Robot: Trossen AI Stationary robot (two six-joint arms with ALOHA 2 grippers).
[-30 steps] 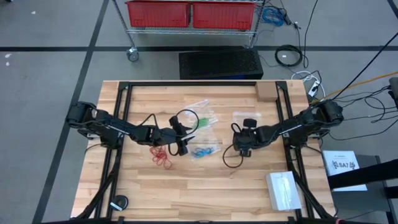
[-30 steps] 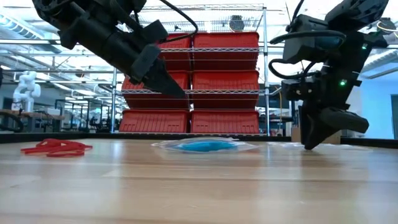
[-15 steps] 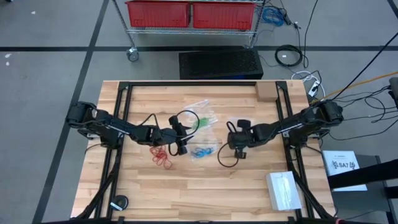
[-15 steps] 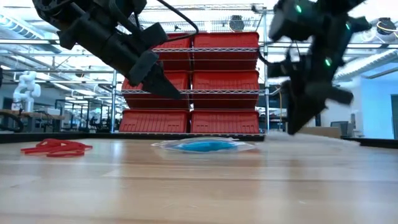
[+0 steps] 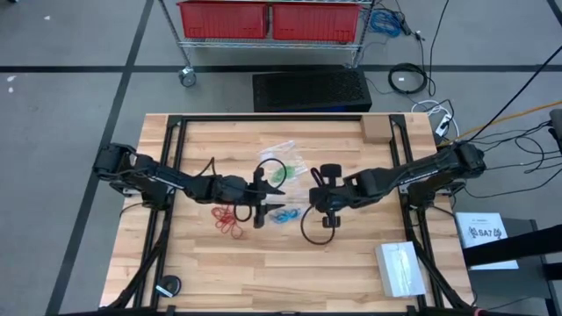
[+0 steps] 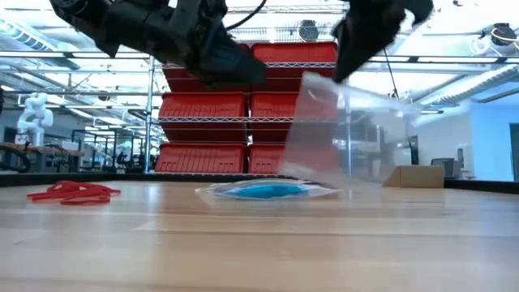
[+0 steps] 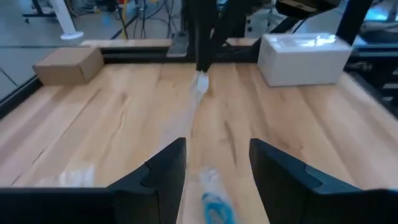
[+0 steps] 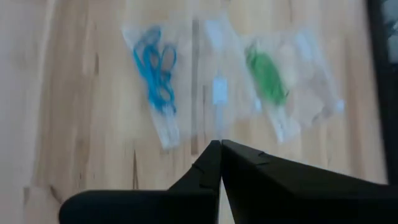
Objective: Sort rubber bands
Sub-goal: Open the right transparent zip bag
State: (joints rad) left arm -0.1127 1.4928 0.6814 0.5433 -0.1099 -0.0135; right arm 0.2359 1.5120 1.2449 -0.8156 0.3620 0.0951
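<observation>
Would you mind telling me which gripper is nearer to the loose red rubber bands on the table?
Left. The left gripper hangs open just beside the red rubber bands, toward the table's middle. The right gripper is farther off, past the blue rubber bands, shut on a clear bag.

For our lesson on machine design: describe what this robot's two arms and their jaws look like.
Both arms are dark, jointed, matte black. The left gripper and right gripper each end in two tapering black jaws. A looping black cable trails from each wrist. No markings are legible.

One camera looks straight down on the table (image 5: 263, 263). Another sits level with its top. Wrist cameras share the blue bands (image 8: 154, 68).
</observation>
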